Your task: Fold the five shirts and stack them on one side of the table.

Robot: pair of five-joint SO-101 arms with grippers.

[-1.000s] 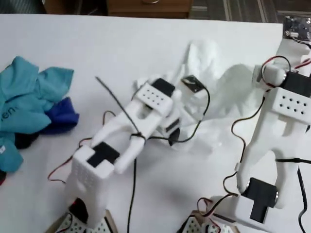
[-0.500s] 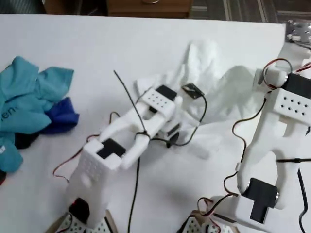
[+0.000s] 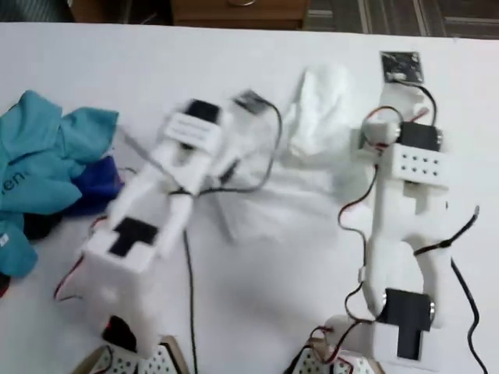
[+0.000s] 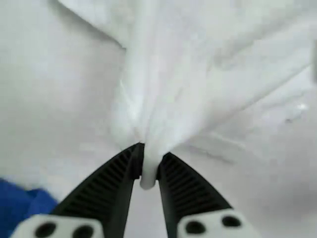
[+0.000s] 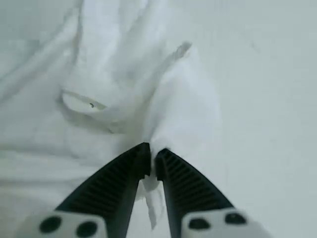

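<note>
A white shirt (image 3: 316, 117) lies crumpled on the white table between my two arms. The left arm (image 3: 183, 140) stands left of it, the right arm (image 3: 413, 160) at its right side. In the left wrist view my left gripper (image 4: 147, 167) is shut on a bunched fold of the white shirt (image 4: 198, 74), which stretches away from the fingers. My right gripper (image 5: 151, 163) is likewise shut on an edge of the white shirt (image 5: 124, 74), with a scrap of cloth hanging between its fingers.
A pile of shirts sits at the table's left edge: a teal shirt (image 3: 47, 160) on top, a blue shirt (image 3: 101, 183) and a dark one (image 3: 39, 226) beneath. Blue cloth (image 4: 20, 210) lies close to the left gripper. Cables trail over the table's middle.
The left arm has swung left toward the pile, dragging its fold of the white shirt. The right arm has shifted left and slightly toward the front. The shirt is now pulled between them.
</note>
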